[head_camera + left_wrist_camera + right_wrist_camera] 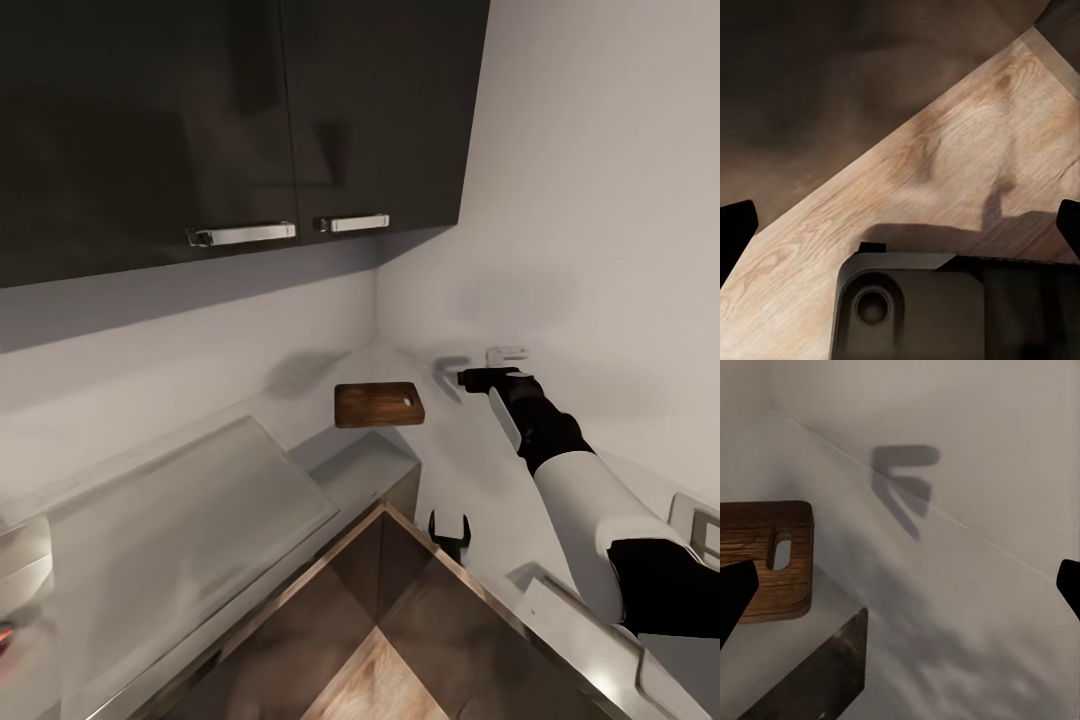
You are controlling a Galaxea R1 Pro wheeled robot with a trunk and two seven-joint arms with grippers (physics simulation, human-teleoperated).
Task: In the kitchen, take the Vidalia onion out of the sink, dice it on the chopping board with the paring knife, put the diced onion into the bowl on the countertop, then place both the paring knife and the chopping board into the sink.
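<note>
The left gripper (900,225) hangs over a light wooden floor (967,157), its dark fingertips (735,232) spread wide apart at the frame's edges. A dark robot part (945,307) lies below, casting a shadow.

A home kitchen: dark wall cabinets (240,120) at twelve o'clock, a grey L-shaped table (470,470), a chopping board (378,404) in its corner, wood floor (380,680) at six.

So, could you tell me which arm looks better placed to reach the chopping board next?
Right, probably. The right gripper hangs open over the countertop just beside the chopping board, whose handle hole faces it. The left gripper hangs low, off the counter, over the wooden floor.
</note>
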